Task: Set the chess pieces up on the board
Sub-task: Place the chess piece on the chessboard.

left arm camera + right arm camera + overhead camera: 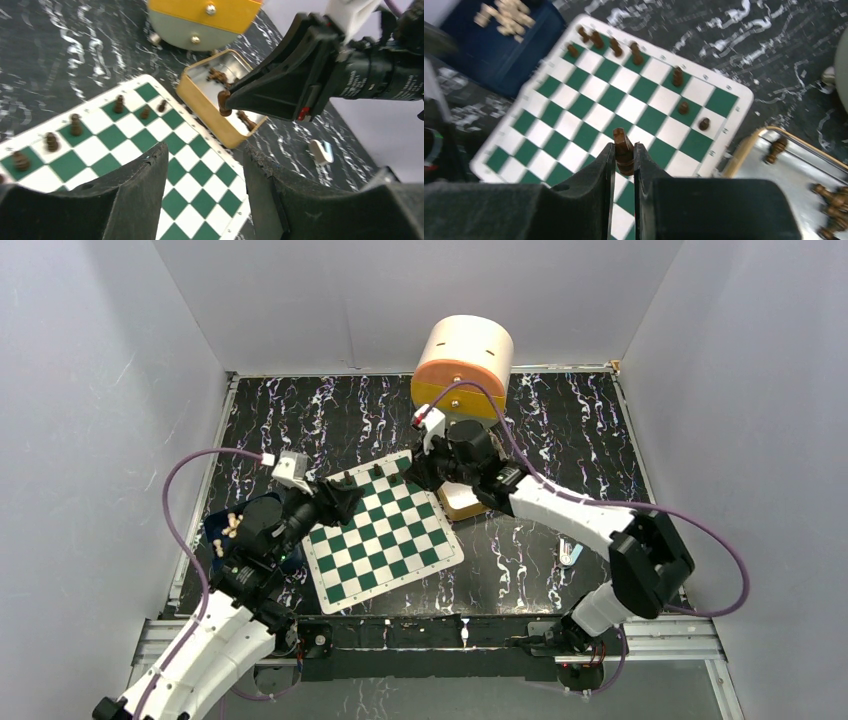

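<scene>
Marbled table [560,420]; only wrist views show gripped chessman [623,142].

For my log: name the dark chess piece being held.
The piece in the right gripper; the others stand on the board or lie in the tin.

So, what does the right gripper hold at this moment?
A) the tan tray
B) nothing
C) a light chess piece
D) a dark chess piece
D: the right gripper is shut on a dark chess piece, which is pinched between its fingers above the board.
</scene>
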`<act>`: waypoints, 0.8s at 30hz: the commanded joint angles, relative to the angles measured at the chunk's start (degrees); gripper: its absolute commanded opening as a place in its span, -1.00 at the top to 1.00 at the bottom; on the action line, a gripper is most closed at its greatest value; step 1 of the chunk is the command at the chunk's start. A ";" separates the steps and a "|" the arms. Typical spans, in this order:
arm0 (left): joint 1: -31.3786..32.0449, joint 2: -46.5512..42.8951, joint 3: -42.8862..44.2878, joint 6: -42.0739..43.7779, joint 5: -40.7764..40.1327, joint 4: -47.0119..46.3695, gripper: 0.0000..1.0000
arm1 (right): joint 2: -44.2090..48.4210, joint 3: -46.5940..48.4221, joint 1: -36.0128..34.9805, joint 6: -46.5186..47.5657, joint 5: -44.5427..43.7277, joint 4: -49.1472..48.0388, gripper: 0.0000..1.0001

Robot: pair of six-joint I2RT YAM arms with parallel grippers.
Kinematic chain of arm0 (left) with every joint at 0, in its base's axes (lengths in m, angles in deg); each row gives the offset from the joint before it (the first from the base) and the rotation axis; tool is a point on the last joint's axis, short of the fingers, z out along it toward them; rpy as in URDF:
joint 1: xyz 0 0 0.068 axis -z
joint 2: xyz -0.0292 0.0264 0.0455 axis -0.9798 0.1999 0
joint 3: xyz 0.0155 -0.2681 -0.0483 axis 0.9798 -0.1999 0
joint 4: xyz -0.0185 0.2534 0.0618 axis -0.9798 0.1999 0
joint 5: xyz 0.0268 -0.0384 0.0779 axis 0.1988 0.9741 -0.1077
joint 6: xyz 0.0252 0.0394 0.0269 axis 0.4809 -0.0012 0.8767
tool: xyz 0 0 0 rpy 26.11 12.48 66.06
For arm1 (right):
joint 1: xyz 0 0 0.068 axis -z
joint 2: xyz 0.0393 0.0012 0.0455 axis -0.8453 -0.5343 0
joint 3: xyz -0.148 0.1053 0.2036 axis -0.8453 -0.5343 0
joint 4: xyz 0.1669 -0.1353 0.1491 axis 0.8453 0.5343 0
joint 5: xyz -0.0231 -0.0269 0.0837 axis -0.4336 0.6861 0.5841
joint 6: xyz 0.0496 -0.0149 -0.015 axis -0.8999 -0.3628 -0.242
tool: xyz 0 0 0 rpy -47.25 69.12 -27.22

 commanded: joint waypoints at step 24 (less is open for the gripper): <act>0.01 22.04 2.48 -9.24 31.84 -36.53 -0.11 | 19.65 -14.79 0.23 -35.57 11.87 -31.31 0.86</act>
